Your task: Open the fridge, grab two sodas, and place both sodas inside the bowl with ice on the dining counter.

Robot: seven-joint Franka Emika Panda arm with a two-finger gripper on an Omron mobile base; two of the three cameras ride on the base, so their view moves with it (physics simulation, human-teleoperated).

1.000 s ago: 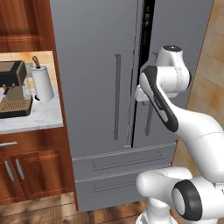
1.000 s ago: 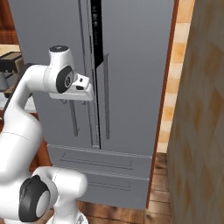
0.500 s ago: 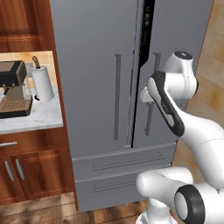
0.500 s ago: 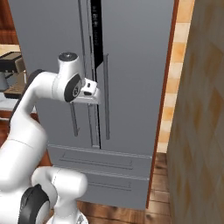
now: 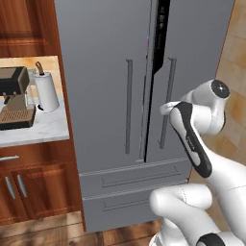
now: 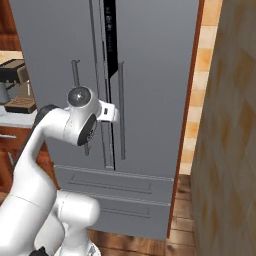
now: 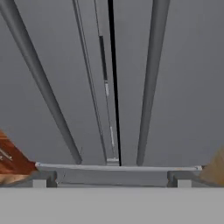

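The tall grey fridge [image 5: 101,72] [image 6: 160,75] [image 7: 188,87] fills the space ahead, its doors both shut, with a black display panel along the top of the seam. My gripper [image 7: 111,179] is open and empty, its fingertips [image 7: 39,180] spread wide. It hovers close in front of the seam, between the left bar handle [image 7: 39,83] and the right bar handle [image 7: 151,78] [image 5: 168,103] [image 6: 121,110], touching neither. In the base views my hand [image 5: 167,108] [image 6: 107,112] sits at mid-height by the right handle. The sodas, the bowl and the dining counter are out of view.
To the left, a wall counter [image 5: 43,129] carries a coffee machine [image 5: 14,98] and a paper towel roll [image 5: 46,91] above reddish wood cabinets [image 5: 33,192]. A tan tiled wall [image 6: 230,150] stands close on the right. The fridge's lower drawers [image 5: 134,180] are shut.
My arm has swung to the right and slightly down, carrying the hand a little way along the seam by the right handle. The gripper stays open.
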